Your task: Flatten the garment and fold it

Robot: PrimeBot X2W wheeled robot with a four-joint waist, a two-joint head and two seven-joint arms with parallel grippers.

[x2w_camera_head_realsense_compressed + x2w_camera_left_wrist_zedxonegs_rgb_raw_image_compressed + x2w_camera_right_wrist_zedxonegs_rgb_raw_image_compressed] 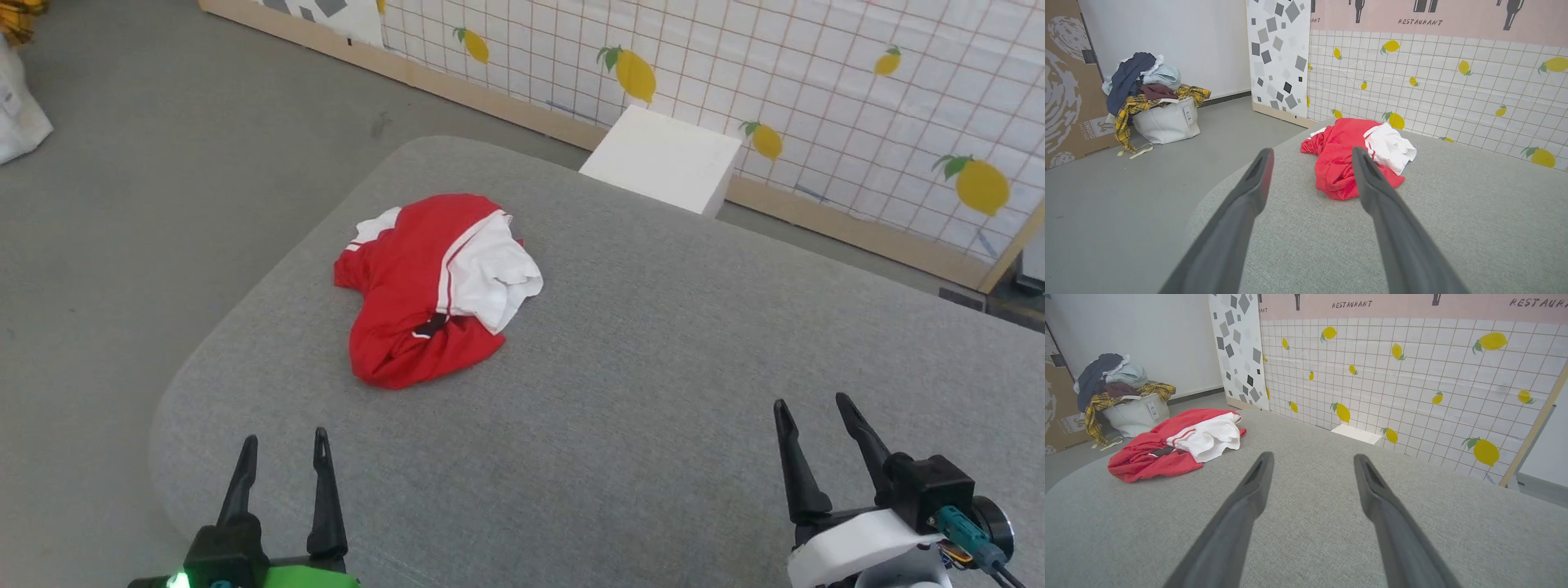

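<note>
The red shirt [424, 286] lies in a crumpled heap on the grey table [653, 392], over on its far left part, with a white sleeve [494, 282] flopped across the top. It is all bunched up, so I think it needs spreading out flat before any folding can start. The left gripper [285, 435] and the right gripper [810, 400] both hang over the near side of the table, fingers spread wide and holding nothing, most likely ready to reach. The shirt is well ahead of the left gripper, and farther off to the left of the right one.
</note>
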